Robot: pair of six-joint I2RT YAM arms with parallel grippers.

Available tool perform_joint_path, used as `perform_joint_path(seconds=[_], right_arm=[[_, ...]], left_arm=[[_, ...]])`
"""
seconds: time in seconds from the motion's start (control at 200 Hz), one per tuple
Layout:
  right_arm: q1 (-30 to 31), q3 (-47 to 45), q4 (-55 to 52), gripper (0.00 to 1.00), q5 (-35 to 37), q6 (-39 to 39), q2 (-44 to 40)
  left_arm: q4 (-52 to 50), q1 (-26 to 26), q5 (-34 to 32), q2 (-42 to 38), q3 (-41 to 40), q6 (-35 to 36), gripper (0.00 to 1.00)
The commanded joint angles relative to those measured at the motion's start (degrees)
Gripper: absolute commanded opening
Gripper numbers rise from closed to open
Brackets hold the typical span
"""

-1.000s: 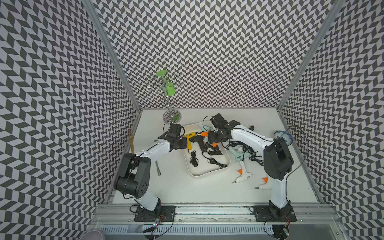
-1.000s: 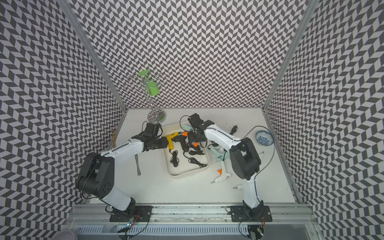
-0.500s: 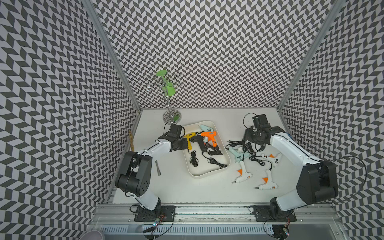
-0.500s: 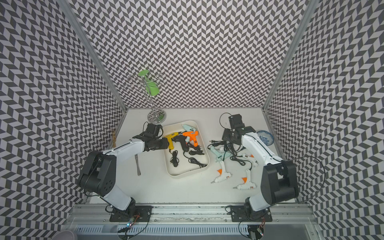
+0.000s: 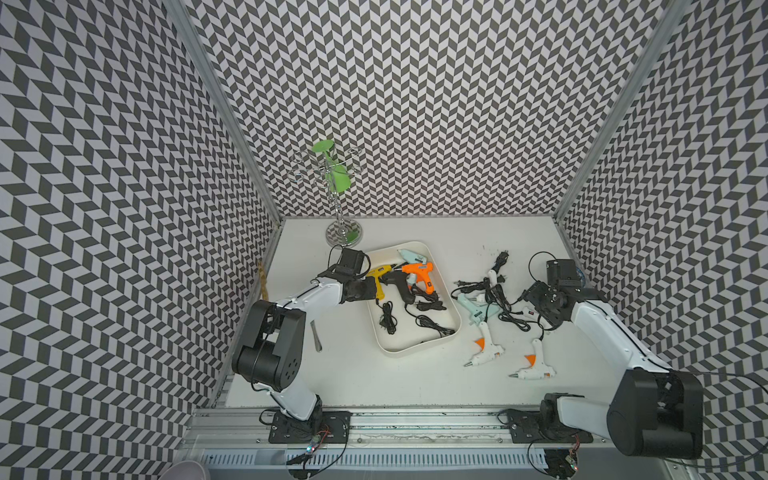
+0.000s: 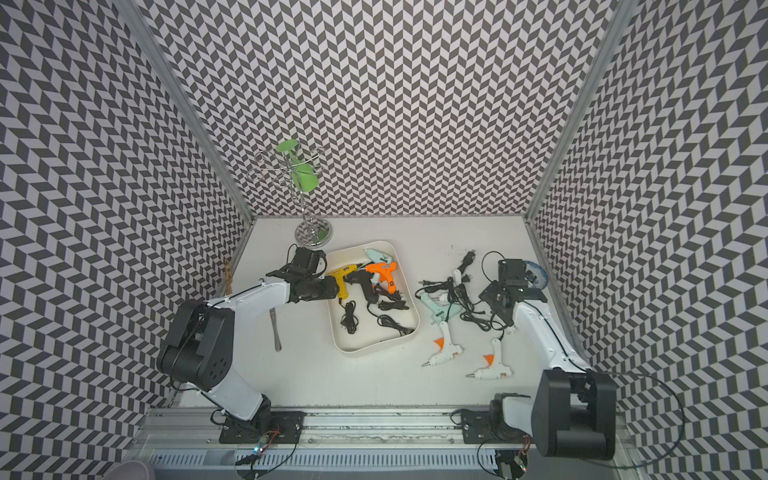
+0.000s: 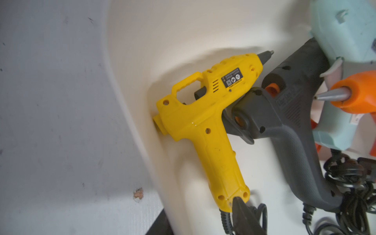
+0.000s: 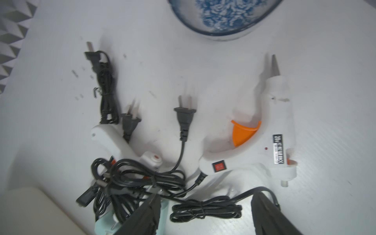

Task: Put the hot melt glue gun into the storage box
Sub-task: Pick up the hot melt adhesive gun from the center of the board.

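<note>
Storage box (image 7: 142,40): smooth cream plastic, slight sheen. Yellow glue gun (image 7: 205,126): glossy moulded plastic, dull metal nozzle. Bench (image 7: 50,122): matt white, scuffed, faintly ribbed. Stand (image 5: 341,232): polished chrome metal. Bowl (image 8: 223,24): glazed, glossy.

1. Black-and-white chevron walls (image 5: 415,104) fill the upper, left and right parts of both top views.
2. A white worktop (image 5: 395,386) lies at lower centre, evenly lit.
3. An aluminium rail (image 5: 415,420) crosses the bottom edge.
</note>
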Motion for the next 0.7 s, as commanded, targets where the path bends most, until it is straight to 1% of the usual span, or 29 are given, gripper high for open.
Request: perform_joint_path(seconds=[0.0,0.09,0.195,0.28,0.385,0.586,0.696], right_arm=[[-3.1,0.3,5.5,0.73,-0.1,0.8,0.8],[-4.9,1.0,6.5,0.73,-2.2,0.2,3.1],[-5.3,1.6,6.5,0.73,-6.2,-0.7,6.8],[-5.2,-0.6,8.5,0.73,-9.9,0.2,8.5],[-5.3,-3.8,10.8,0.73,-12.1,1.6,8.2],[-5.3,-5.6,11.4,0.73,-12.5,1.8,7.9],[-5.3,-5.4,12.9,0.73,-11.6,2.2,9.8]], left_arm=[[0.3,-0.3,2.7,-0.2,0.0,0.4,0.46],[0.4,-0.4,2.8,-0.2,0.0,0.5,0.46],[0.4,-0.4,2.9,-0.1,0.0,0.5,0.46],[0.5,-0.3,3.0,-0.1,0.0,0.5,0.47],[0.3,-0.2,3.0,-0.2,0.0,0.7,0.46],[0.5,-0.2,3.1,-0.1,0.0,0.9,0.46],[0.5,0.0,3.4,0.4,0.3,0.9,0.47]])
